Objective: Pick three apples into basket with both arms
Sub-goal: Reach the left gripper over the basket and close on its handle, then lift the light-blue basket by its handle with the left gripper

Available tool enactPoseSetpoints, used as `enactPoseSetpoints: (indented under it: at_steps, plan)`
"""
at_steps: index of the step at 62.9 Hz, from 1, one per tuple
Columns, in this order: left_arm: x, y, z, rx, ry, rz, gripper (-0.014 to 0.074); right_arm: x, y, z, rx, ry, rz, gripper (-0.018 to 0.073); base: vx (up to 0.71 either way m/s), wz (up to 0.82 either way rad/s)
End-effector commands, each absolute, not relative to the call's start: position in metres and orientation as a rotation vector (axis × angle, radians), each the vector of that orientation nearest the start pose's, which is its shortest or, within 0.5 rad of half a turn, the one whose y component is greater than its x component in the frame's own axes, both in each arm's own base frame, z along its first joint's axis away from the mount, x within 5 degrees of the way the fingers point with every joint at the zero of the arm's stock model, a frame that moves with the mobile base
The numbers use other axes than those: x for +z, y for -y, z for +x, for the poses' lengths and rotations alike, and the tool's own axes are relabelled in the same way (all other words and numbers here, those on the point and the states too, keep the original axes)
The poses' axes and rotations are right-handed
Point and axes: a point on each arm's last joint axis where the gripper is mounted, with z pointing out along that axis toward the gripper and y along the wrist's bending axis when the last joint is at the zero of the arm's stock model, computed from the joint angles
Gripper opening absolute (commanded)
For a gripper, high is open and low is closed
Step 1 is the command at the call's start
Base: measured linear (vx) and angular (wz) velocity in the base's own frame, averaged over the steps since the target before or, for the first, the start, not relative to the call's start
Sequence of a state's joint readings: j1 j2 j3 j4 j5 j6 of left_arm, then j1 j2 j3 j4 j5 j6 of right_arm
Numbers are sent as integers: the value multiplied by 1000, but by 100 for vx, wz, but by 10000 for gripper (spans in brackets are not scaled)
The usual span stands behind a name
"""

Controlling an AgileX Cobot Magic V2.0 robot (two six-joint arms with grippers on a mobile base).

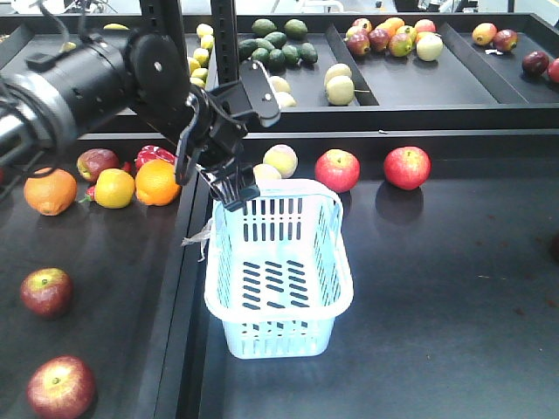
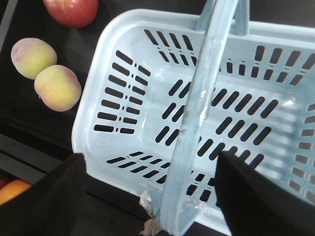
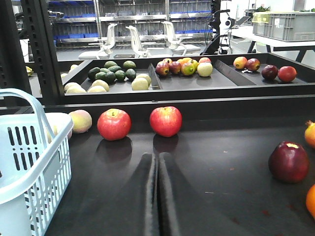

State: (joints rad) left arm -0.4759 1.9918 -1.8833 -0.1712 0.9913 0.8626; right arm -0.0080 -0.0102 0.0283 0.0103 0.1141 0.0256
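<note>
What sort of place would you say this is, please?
Probably a mock grocery produce section inside a lab or office: black display trays hold sorted fruit such as avocados, a shopping basket stands in front, and office chairs and shelving show behind.

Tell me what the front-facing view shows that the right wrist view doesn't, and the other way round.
Only the front-facing view shows the left arm, the left gripper over the basket's far left corner, and the oranges on the left tray. Only the right wrist view shows the right gripper, its fingers pressed together, and chairs in the room behind. Both show the basket, the two red apples behind it, and the upper tray of fruit.
</note>
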Motion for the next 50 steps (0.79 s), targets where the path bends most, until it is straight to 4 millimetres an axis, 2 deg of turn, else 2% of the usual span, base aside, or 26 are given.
enactPoseSetpoints:
  at_steps: [1,13,21,30,37,50]
  plan:
    - [330,220,394,-48,-1958,1475,519,196,1,57,5,-1545,20,-1,0,0]
    - [295,226,411,-8,-1984,1504,494,196,1,57,5,-1545,20,-1,0,0]
    - [291,228,414,-19,-1979,1490,406,196,1,57,5,-1545,20,-1,0,0]
    - [304,226,409,-23,-1976,1466,200,196,1,57,5,-1545,20,-1,0,0]
    - [319,222,401,-69,-2029,1380,1,196,1,57,5,-1545,20,-1,0,0]
    - [356,218,369,-293,-2197,1164,-8,196,1,57,5,-1544,20,-1,0,0]
